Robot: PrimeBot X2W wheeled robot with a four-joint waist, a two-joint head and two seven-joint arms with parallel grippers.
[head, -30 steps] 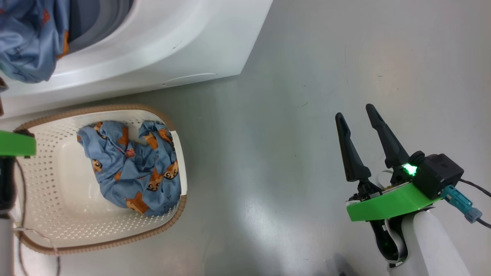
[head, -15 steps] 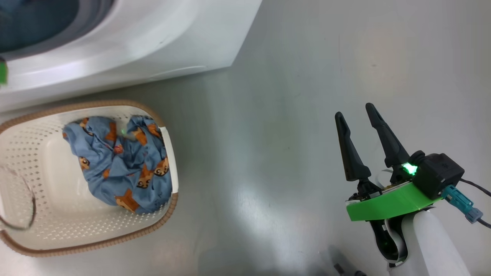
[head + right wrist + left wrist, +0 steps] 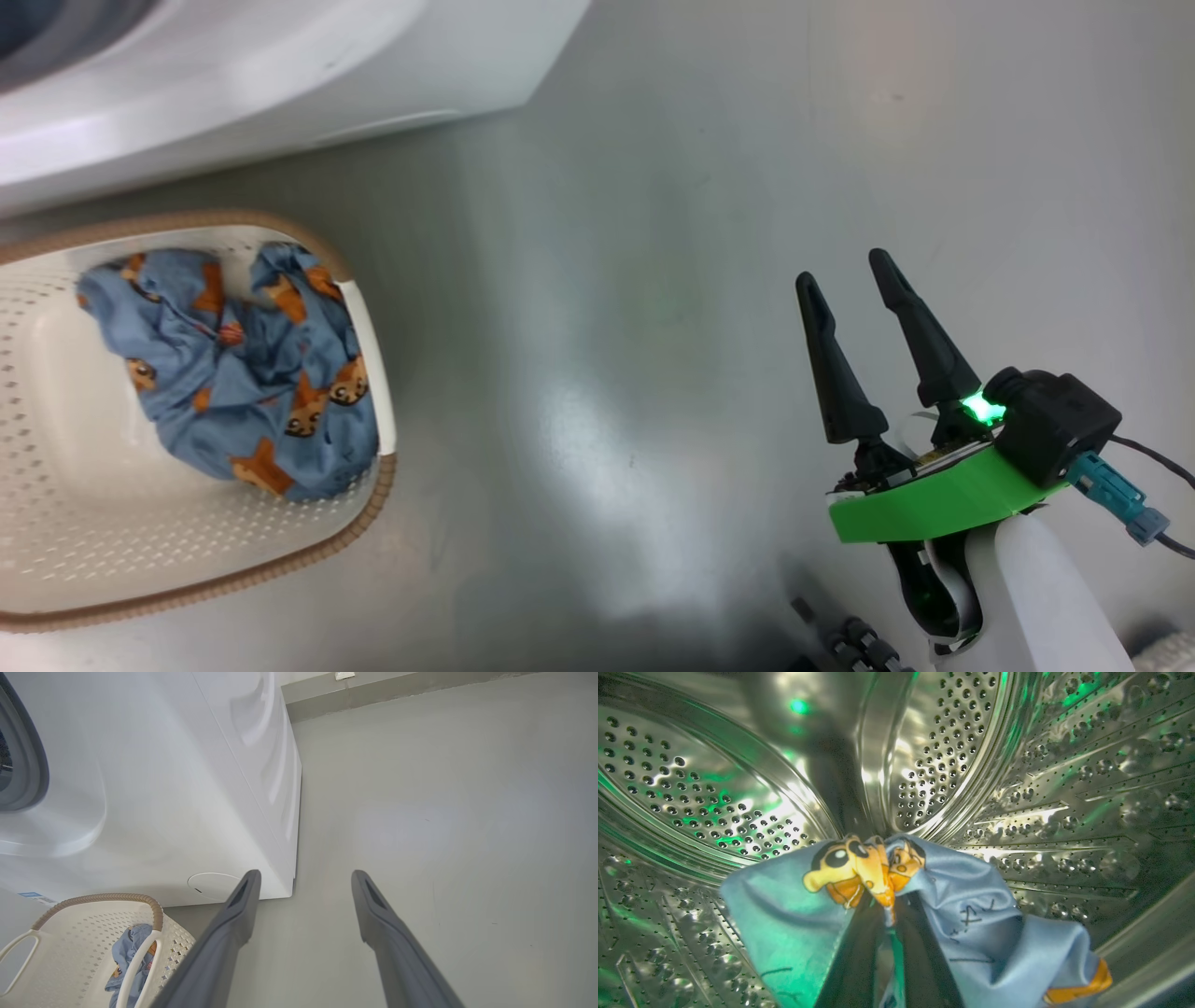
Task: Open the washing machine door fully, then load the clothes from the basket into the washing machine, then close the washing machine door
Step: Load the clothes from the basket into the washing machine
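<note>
Now loading: clamping clothes (image 3: 971,914) with left gripper (image 3: 887,910) inside drum (image 3: 714,788); idling with right gripper (image 3: 845,266) spread. Next: release, withdraw, fetch more from basket (image 3: 378,490).

Glossy grey floor (image 3: 653,280), darker skirting (image 3: 397,688)

Head looks down on basket (image 3: 56,467), right wrist shares it, left wrist inside drum (image 3: 714,788)

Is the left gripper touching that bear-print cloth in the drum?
Touching. The left wrist view shows the left gripper shut on the cloth, with fabric bunched between its fingers.
</note>
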